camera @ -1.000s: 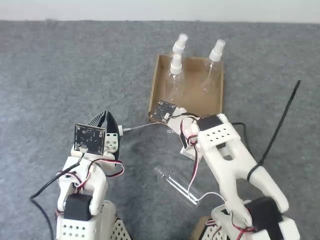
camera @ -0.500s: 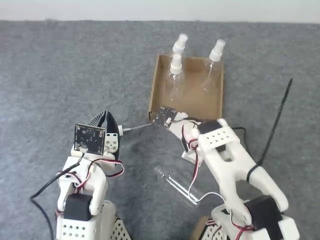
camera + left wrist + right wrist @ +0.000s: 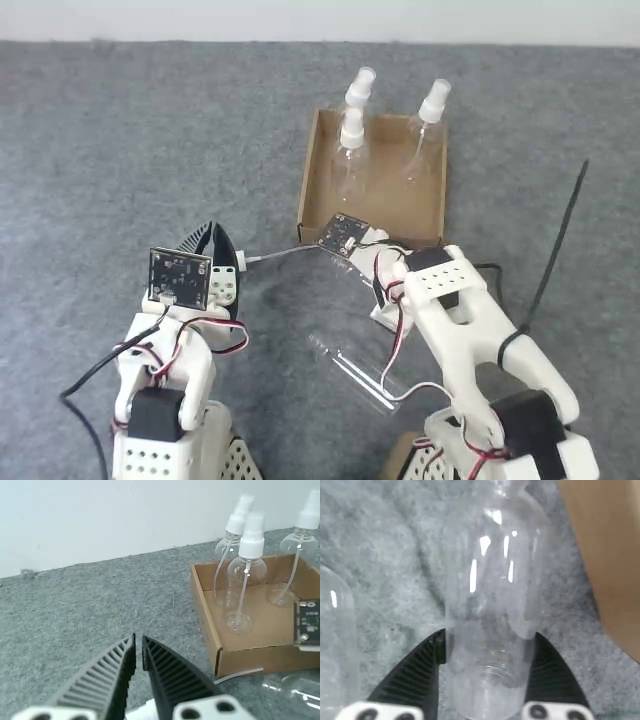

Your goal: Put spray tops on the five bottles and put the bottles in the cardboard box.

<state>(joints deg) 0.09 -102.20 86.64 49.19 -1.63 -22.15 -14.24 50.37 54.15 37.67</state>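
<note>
The cardboard box holds three clear bottles with white spray tops, all upright. My right gripper is just in front of the box, closing on a clear capless bottle that lies on the carpet; one finger is on each side. A second capless bottle lies nearer the arm bases. My left gripper is left of the box, shut with nothing between its tips. A loose spray top lies beside it, its thin tube pointing towards the box.
Grey carpet covers the table, with open room left of the box and behind the left gripper. A thin black strap sticks up at the right. The right arm's camera board hangs over the box's near wall.
The right arm has drawn back a little from the box, towards its base and to the right. The left arm has not moved.
</note>
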